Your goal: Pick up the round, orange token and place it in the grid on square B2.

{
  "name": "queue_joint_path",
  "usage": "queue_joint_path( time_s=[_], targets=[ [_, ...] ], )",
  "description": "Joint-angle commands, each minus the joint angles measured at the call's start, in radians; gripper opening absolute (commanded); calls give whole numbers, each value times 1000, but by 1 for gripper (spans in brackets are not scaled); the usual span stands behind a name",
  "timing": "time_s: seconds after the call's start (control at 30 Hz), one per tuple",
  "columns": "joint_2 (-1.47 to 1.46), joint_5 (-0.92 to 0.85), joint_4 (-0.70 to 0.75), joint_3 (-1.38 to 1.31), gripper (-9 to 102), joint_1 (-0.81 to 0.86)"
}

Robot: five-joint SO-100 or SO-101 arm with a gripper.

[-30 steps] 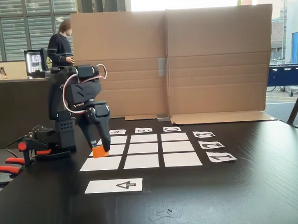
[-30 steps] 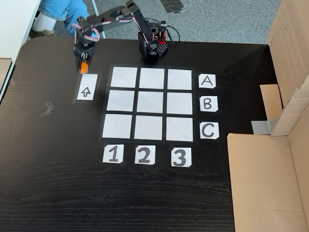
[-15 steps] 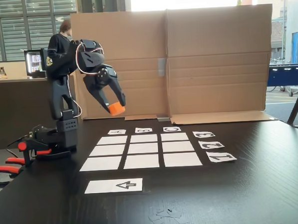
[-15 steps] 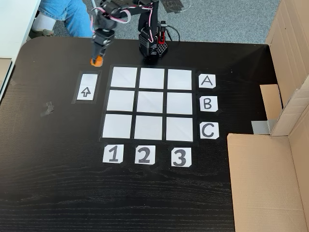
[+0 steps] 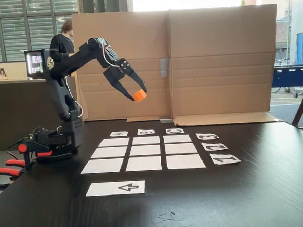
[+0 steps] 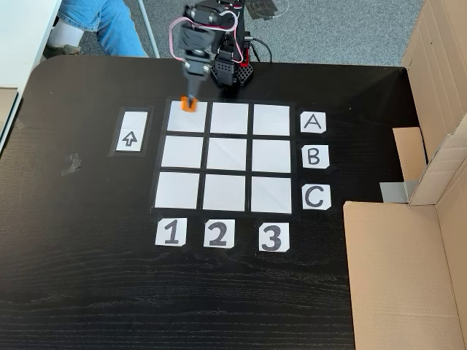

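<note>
Gripper (image 5: 138,95): carried high above the table (image 5: 257,189), fingers pinching the token (image 5: 139,96) at their tips; in the view from above the gripper (image 6: 189,104) hung over the corner square of row A, column 1.

Token (image 6: 189,105): small round orange piece, clear of every surface, well above the grid (image 6: 227,156).

Square B2 (image 6: 229,154): bare white paper, middle of the nine; also seen in the low side view (image 5: 146,150). It lay one row and one column away from the spot under the token.

Risks, as judged:
- Grip looked shallow, at the fingertips only; a jolt in travel could let the token slip and drop onto the wrong square.
- Released from this height, the small token would likely bounce or roll off B2 across the dark gaps; a descent close to the paper seemed needed first.
- The token is much smaller than a square, so a small aiming error would matter little, but a stop short would leave it in row A.

Surroundings:
- Letter cards A, B, C (image 6: 312,156) and number cards 1, 2, 3 (image 6: 217,234) edging the grid.
- Arrow card (image 6: 130,138) just beside column 1.
- Cardboard wall (image 5: 174,61) behind the table.
- Red-handled clamps (image 5: 12,169) at the arm's base.
- A person (image 5: 61,47) in the background.

Obstructions: nothing stood on the grid between gripper and B2.
</note>
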Motion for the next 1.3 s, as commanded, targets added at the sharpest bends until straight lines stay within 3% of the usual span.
queue_joint_path(
  time_s=[0.0, 0.5, 1.27],
  targets=[
    [-41, 21, 3, -8, -1, -71],
    [-396, 138, -38, 2, -1, -137],
    [-571, 212, -114, 106, 0, -227]
  ],
)
